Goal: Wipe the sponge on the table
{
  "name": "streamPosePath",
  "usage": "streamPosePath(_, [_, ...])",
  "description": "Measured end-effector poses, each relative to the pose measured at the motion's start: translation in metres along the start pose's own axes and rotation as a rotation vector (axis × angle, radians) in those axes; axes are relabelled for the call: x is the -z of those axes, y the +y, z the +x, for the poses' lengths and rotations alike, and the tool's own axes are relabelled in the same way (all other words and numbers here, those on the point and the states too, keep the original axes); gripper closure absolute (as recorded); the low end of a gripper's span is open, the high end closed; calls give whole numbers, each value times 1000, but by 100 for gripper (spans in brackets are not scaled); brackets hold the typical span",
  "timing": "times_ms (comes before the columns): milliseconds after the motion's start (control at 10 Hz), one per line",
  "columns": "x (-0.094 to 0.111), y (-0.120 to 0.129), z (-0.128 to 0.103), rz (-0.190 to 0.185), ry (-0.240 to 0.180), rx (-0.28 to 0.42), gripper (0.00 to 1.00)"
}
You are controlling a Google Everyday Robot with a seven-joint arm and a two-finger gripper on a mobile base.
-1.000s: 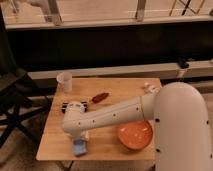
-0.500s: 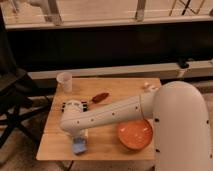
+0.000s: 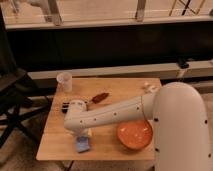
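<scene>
One gripper [image 3: 84, 136] hangs at the end of the arm [image 3: 110, 114], low over the table's [image 3: 125, 85] front left corner, pointing down. Its fingers are closed, and the sponge [image 3: 82, 145] sits directly beneath them, touching. It looks pinched between the fingers, though the wrist hides most of the contact. The sponge lies flat on the planks, close to the front edge and near the left one.

To its right, just beside the arm, stands the plate [image 3: 135, 135]. Farther back lie a dark red oblong [image 3: 100, 97] and, near the back left corner, a cup [image 3: 64, 81]. A chair [image 3: 12, 95] stands off the table's left side.

Judging by this, the step in hand is the wipe itself, with the sponge gripped and down on the wood. How many strokes the top has had cannot be told from one moment.

The next move calls for steady downward pressure and a sideways or backward slide over bare planks. Room is tight. The front edge is close, so a pull toward it could take the sponge off the table. The plate blocks a long stroke to the right. The freest path seems to run back along the left side, stopping short of the cup. The soft sponge may fold or slip from the grip if pressed too hard.
</scene>
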Motion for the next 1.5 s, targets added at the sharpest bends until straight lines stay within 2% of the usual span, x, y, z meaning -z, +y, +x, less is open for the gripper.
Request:
streamPosePath(600, [7,25,31,-12,38,-46,100])
streamPosePath(900, [10,28,40,-19,49,-52,100])
streamPosePath(1300, [-4,18,32,-27,32,-22,100])
streamPosePath(1500, [-3,15,28,-23,26,-20,100])
